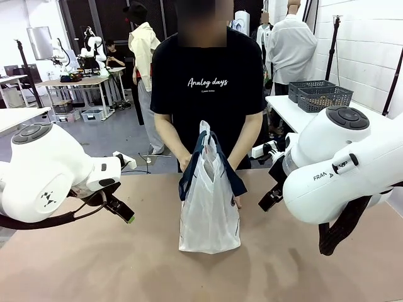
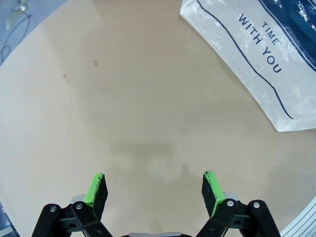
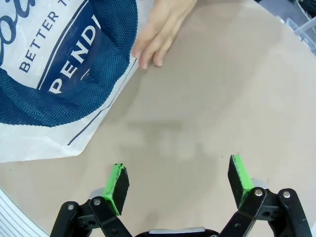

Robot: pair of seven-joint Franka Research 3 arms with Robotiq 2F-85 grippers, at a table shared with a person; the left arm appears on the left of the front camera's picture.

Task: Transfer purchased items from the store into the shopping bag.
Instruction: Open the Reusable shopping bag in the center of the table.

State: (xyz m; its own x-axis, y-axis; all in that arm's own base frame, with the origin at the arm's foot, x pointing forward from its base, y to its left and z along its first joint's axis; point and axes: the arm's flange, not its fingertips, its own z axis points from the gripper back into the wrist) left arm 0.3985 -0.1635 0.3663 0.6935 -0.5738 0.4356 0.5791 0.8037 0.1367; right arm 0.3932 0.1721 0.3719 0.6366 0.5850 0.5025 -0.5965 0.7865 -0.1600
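Note:
The shopping bag (image 1: 209,211), whitish with navy straps and lettering, stands upright at the middle of the brown table (image 1: 94,264). A person at the far side has their hands close to it, below its top, one hand (image 3: 160,34) resting on the table beside it. My left gripper (image 1: 124,212) hangs open to the left of the bag, well apart from it. In the left wrist view the left gripper (image 2: 154,178) is over bare table, with the bag (image 2: 256,59) at the upper right. My right gripper (image 3: 177,167) is open and holds nothing, near the bag (image 3: 29,133). The store and the purchased items are out of view.
Dark grey mesh baskets (image 1: 320,95) sit on a white side table (image 1: 286,110) behind my right arm (image 1: 340,170). Bare tabletop lies on both sides of the bag and in front of it. Other people and work tables stand farther back.

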